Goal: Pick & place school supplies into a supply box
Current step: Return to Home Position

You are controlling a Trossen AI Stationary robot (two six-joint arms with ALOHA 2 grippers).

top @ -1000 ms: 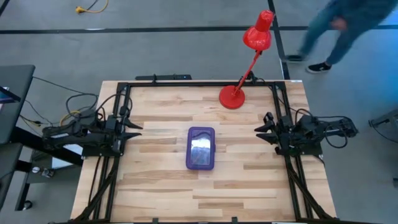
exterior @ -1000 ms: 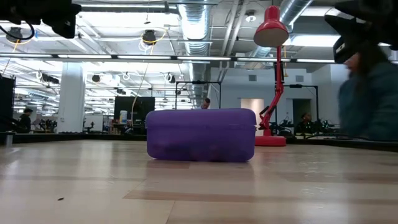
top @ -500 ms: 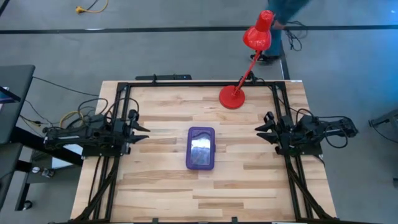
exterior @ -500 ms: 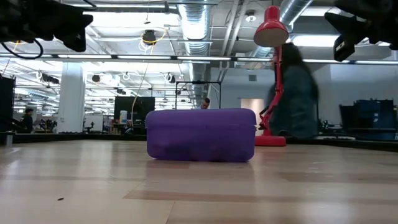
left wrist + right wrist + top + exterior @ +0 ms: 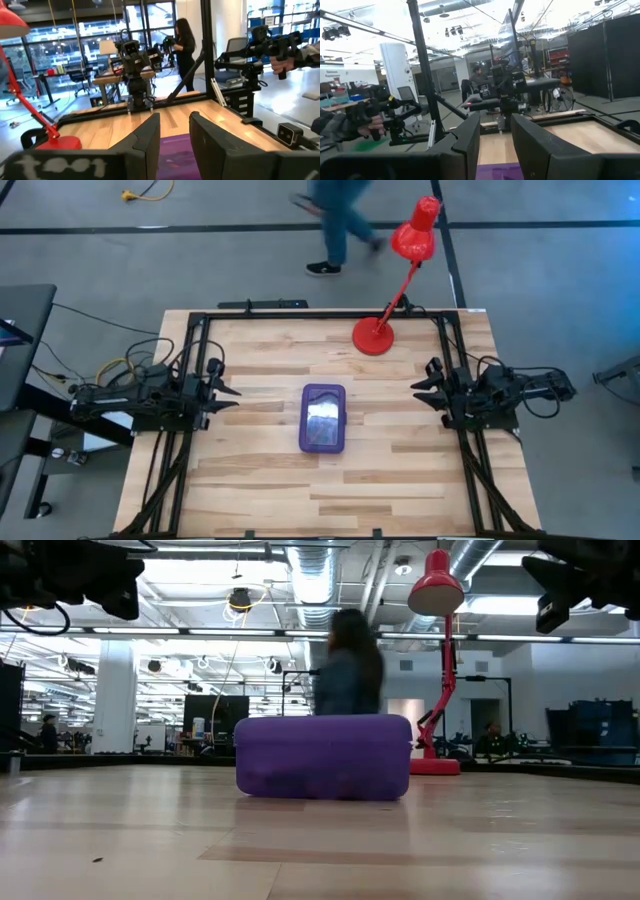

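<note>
The purple supply box (image 5: 323,418) lies flat on its base in the middle of the table with its lid down, also seen in the low view (image 5: 323,757). No pencils, pens or scissors show in any view. My left gripper (image 5: 236,394) hovers open above the table to the left of the box, pointing at it; the box (image 5: 175,155) shows between its fingers. My right gripper (image 5: 414,393) hovers open to the right of the box, also facing it (image 5: 497,171). Both are well apart from the box.
A red desk lamp stands with its base (image 5: 373,336) near the table's far edge, its head (image 5: 415,235) leaning out past that edge. Black frame rails (image 5: 320,314) run along the far, left and right sides. A person (image 5: 335,220) walks on the floor beyond the far edge.
My left gripper has moved a little toward the box, to the table's right, and is still moving slowly. The right arm and the box have kept still. The person beyond the far edge has walked from right to left.
</note>
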